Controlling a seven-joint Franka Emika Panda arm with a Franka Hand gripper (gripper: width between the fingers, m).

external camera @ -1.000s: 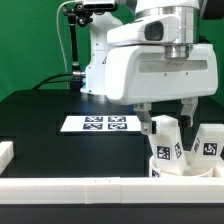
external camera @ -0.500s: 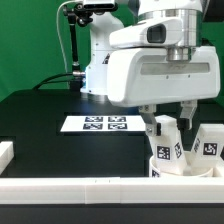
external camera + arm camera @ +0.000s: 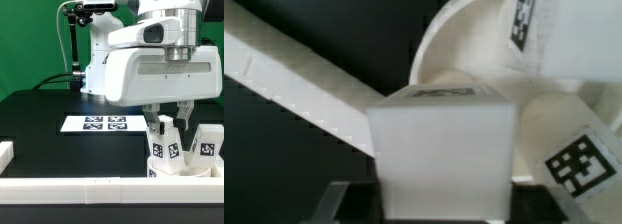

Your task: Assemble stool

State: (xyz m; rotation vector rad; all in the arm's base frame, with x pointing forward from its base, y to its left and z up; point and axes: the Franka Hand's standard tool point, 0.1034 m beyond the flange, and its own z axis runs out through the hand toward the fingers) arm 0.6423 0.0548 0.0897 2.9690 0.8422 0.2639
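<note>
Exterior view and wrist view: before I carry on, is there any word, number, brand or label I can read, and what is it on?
No readable words, numbers or brand names in either view.
Marker board: black-and-white square tags, patterns only, no text.
Leg in the gripper: no readable text; a dark mark on its top in the wrist view is too blurred to read.
Seat: one square tag, pattern only.
Second leg: two square tags, patterns only.
</note>
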